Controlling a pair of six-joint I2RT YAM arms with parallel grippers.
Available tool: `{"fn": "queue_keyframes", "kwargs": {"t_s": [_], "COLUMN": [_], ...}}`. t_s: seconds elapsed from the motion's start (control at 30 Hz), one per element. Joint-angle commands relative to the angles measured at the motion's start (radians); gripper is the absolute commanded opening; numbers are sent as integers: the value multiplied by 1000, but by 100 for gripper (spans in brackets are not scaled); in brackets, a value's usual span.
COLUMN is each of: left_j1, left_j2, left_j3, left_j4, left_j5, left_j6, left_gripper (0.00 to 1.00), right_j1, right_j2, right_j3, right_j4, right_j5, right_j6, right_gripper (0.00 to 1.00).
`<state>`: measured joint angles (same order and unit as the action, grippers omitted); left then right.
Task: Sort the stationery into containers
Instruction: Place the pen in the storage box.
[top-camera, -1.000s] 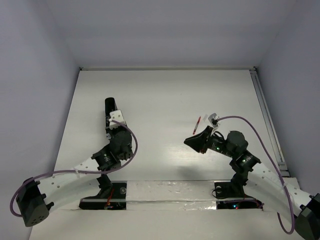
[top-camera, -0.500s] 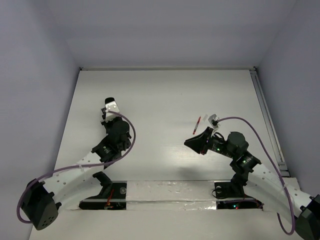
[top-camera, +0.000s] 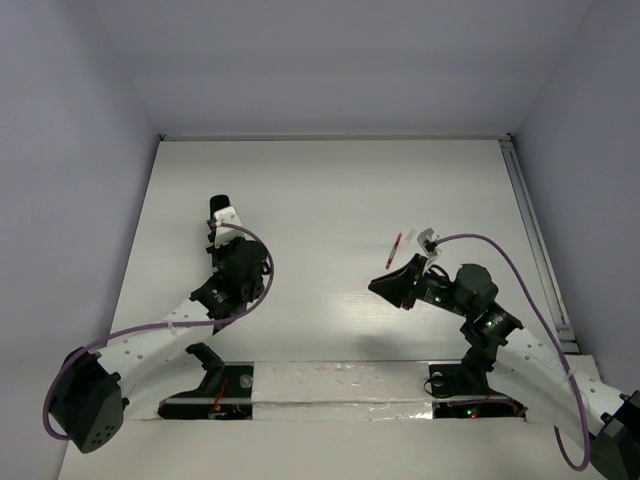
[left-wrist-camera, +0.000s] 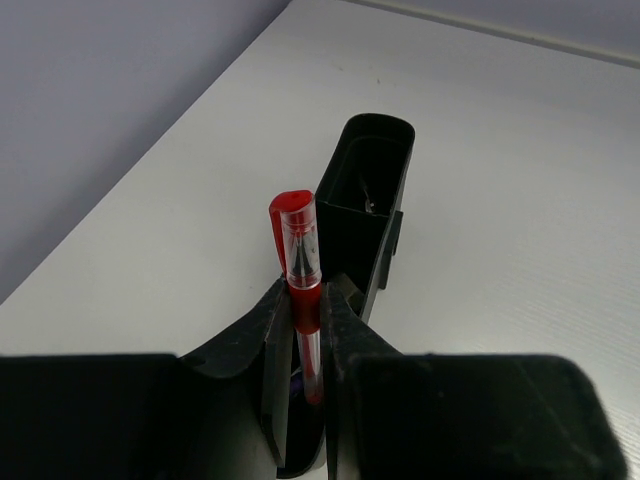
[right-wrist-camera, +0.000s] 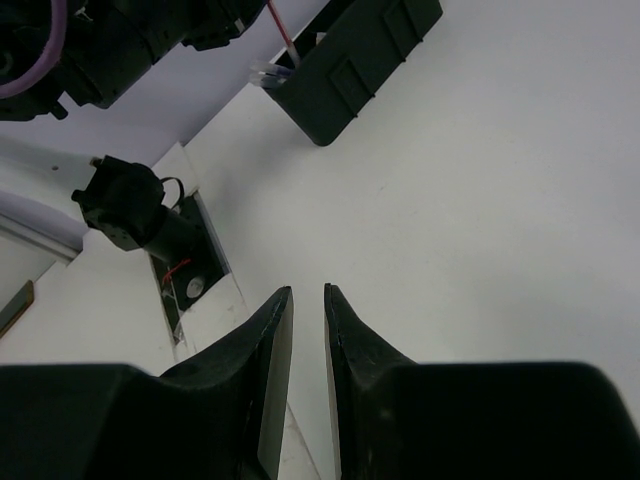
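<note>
- Left gripper, jaws clamped tight on a red pen, holds the pen upright over the mouth of the black box, capped end up. The cap sits above the box, and the pen's lower end is already at or in the opening.
- Right gripper hovers well to the right of the box. Only a slim gap shows between its jaws, and nothing is in them.
- Likely risk: the box mouth is narrow and the pen sticks out far past the fingertips. A slightly off-line approach could drive the lower end into the rim, either shoving or tipping the light box or levering the pen askew in the grip.
- Second risk: letting go before the pen is well into the opening would probably send it rolling across the smooth table.
- Something pale glints inside the box, but what it is cannot be made out. It may get in the pen's way.
- More stationery waits far to the right of the box: another red pen and a small white piece too small to identify, both near the right gripper.
- Room: bare tabletop lies beyond the box and to its right. The table's left edge and the wall sit nearer on the box's left, so that side leaves less margin. A rail borders the table far to the right of the box.
</note>
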<state>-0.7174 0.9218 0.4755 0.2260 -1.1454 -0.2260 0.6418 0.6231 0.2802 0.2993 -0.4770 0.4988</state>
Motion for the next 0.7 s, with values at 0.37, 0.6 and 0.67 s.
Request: {"fn": "queue_keyframes", "kwargs": {"t_s": [0.37, 0.6, 0.67], "left_j1": [32, 32, 32], "left_j2": [60, 19, -10], "left_j3": [28, 54, 80], "left_j4": [-53, -102, -131], "left_j5": [52, 62, 62], "left_j6": [-119, -171, -179], "left_gripper": [34, 85, 88], "right_j1": [-2, -2, -2], "right_j2": [-26, -11, -3], "right_j3": [4, 5, 5], "right_j4": [23, 24, 23], "right_j5": [21, 34, 38], "right_j6": [0, -3, -3], "right_gripper": [25, 25, 25]}}
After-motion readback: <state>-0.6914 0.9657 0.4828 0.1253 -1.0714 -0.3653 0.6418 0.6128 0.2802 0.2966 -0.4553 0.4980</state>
